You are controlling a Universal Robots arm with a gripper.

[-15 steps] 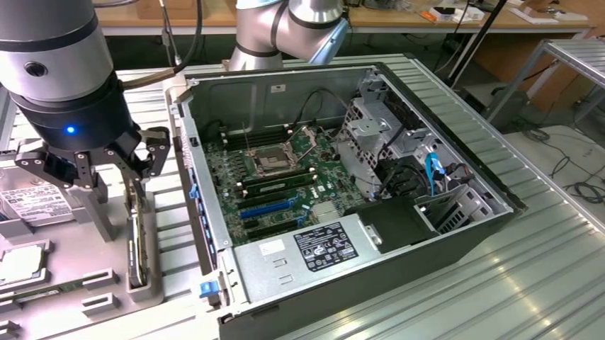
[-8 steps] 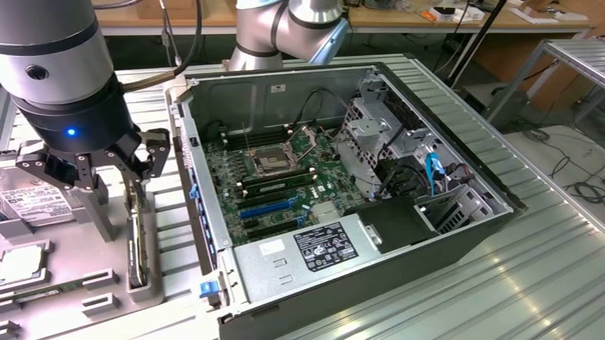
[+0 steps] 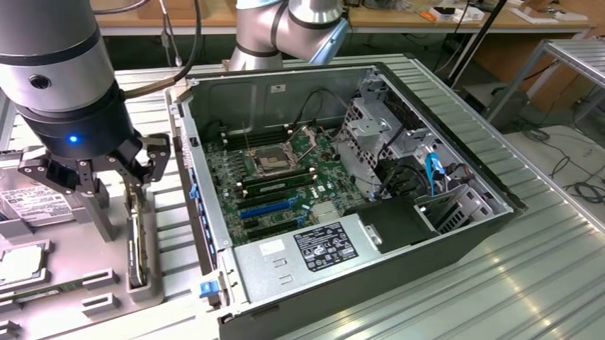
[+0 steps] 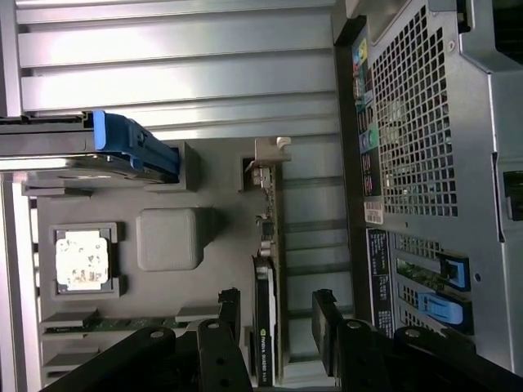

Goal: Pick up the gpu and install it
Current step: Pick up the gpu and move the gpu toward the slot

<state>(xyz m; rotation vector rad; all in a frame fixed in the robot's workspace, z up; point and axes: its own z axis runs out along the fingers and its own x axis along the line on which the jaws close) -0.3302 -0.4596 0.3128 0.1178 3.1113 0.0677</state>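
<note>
The gpu (image 3: 139, 237) is a thin black card standing on its long edge in a slot of the grey parts holder (image 3: 113, 283), at the exterior view's left. In the wrist view the gpu (image 4: 266, 278) shows edge-on, with its silver end bracket (image 4: 270, 153) at the far end. My gripper (image 3: 126, 205) hangs over it, open. Its two black fingers (image 4: 230, 314) straddle the card with a gap on each side, and nothing is held. In the wrist view the gripper (image 4: 276, 317) sits around the card's near end.
The open computer case (image 3: 472, 177) lies right of the holder, motherboard (image 3: 274, 170) exposed; its perforated rear panel (image 4: 421, 139) stands close beside the gpu. The holder also carries a CPU (image 4: 82, 260), a memory stick (image 4: 106, 324) and a blue-handled drive (image 4: 135, 149). Ribbed metal table (image 3: 529, 283) all around.
</note>
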